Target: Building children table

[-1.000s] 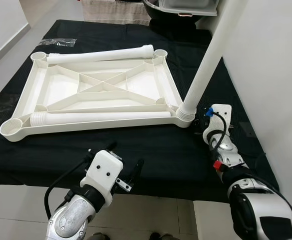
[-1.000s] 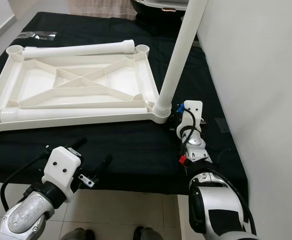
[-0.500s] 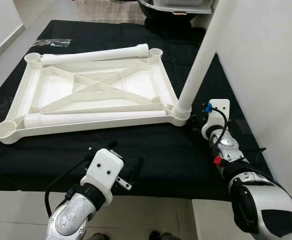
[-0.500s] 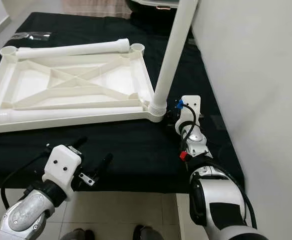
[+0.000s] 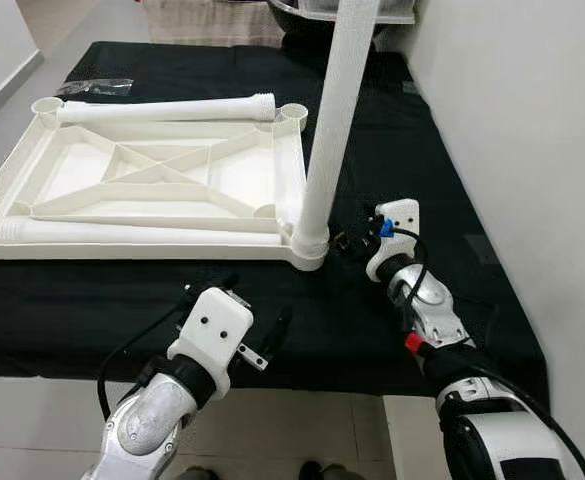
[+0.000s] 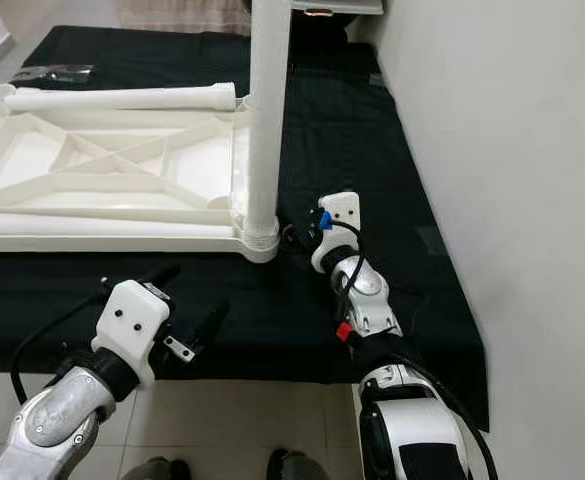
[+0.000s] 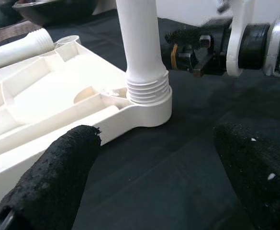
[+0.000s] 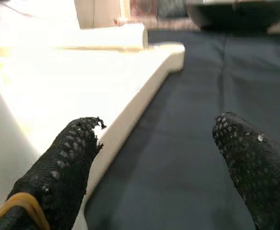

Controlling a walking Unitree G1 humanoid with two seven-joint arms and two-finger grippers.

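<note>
Right end effector [image 5: 350,241], fingers spread and grasping nothing, sits just beside the upright leg [image 5: 325,150] in the tabletop [image 5: 162,215] corner. Left end effector [image 5: 252,322] hovers released. The leg looks light, stiff, slippery; grip low near the threads.

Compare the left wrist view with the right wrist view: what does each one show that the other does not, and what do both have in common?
The left wrist view alone shows the upright leg screwed by its threaded end into the tabletop's corner socket, with the right pincer beside it. The right wrist view alone shows the tabletop's short side edge running away to its far corner. Both views share the upturned white tabletop, the black cloth under it, a loose leg lying on the tabletop's far end, and two open black fingers in front.
</note>
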